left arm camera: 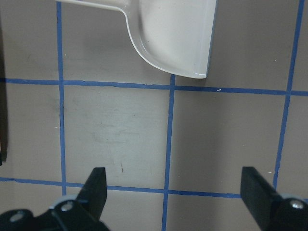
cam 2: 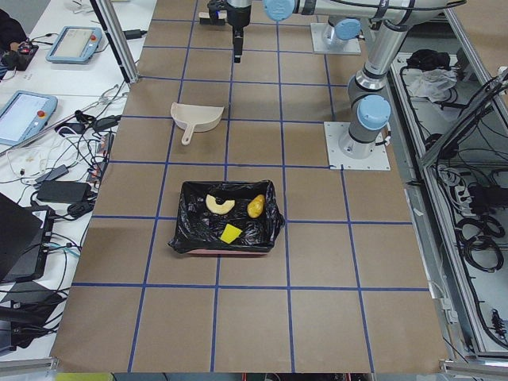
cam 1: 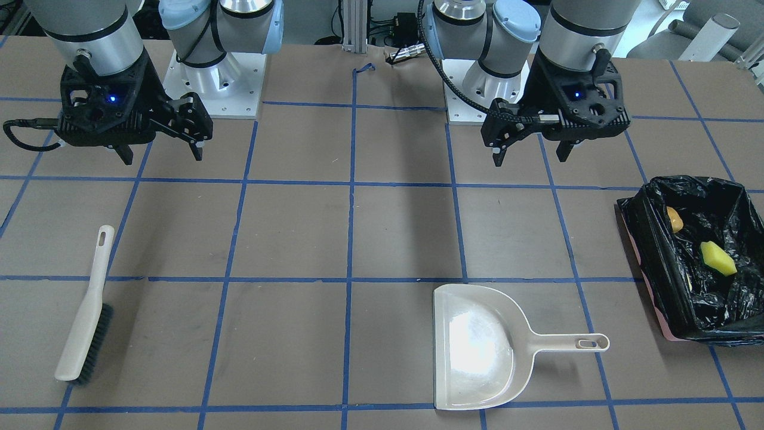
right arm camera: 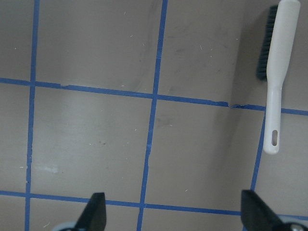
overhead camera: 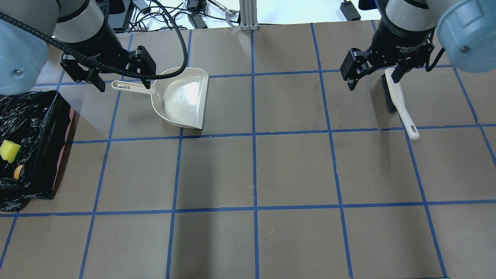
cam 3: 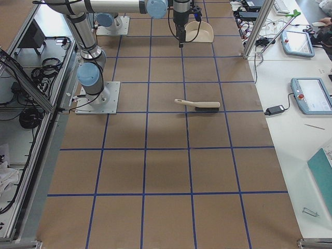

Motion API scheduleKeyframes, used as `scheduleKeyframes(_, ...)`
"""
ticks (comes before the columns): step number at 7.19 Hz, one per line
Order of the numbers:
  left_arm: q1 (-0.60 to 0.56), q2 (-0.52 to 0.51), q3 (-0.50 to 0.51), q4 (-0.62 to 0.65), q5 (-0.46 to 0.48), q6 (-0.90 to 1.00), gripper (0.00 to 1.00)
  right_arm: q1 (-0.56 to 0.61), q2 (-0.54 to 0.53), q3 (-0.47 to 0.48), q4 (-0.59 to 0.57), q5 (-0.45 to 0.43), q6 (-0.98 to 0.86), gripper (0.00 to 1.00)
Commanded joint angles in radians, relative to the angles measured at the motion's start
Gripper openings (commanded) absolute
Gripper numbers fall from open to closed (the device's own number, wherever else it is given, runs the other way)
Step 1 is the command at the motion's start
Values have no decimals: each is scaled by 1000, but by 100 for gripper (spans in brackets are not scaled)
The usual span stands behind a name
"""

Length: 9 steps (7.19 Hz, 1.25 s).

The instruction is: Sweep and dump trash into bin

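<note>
The trash lies inside the bin (cam 1: 653,257), a black-bagged box at the table's end on my left side. The side view shows a tan croissant piece (cam 2: 219,204), a yellow-brown potato lump (cam 2: 255,206) and a yellow-green sponge piece (cam 2: 231,232). From the front I see the potato lump (cam 1: 674,220) and sponge (cam 1: 718,258). My left gripper (overhead camera: 124,87) hangs open and empty above bare table on my side of the dustpan, right of the bin (overhead camera: 50,128). My right gripper (overhead camera: 372,83) is open and empty, above bare table off the brush's handle end. Both wrist views show wide-apart fingers, left (left arm camera: 175,197) and right (right arm camera: 175,214).
A beige dustpan (overhead camera: 182,97) lies flat on the table at the far side, handle toward the bin. A beige brush (overhead camera: 399,100) with dark bristles lies on the table on my right side. Blue tape lines grid the brown table top. An operator desk with tablets lines the far side of the table.
</note>
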Motion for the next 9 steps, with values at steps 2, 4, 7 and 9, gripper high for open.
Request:
scheduleKeyframes(2,42,4,-5,2,5,1,100,-1,10,1,0,3,5,100)
scheduleKeyframes(4,40,7,-10,2,4,1,100,-1,11,1,0,3,6,100)
scheduleKeyframes(7,39,7,-10,2,4,3,100,-1,11,1,0,3,7,100)
scheduleKeyframes(9,34,5,-15,4,1,3,100,-1,11,1,0,3,7,100)
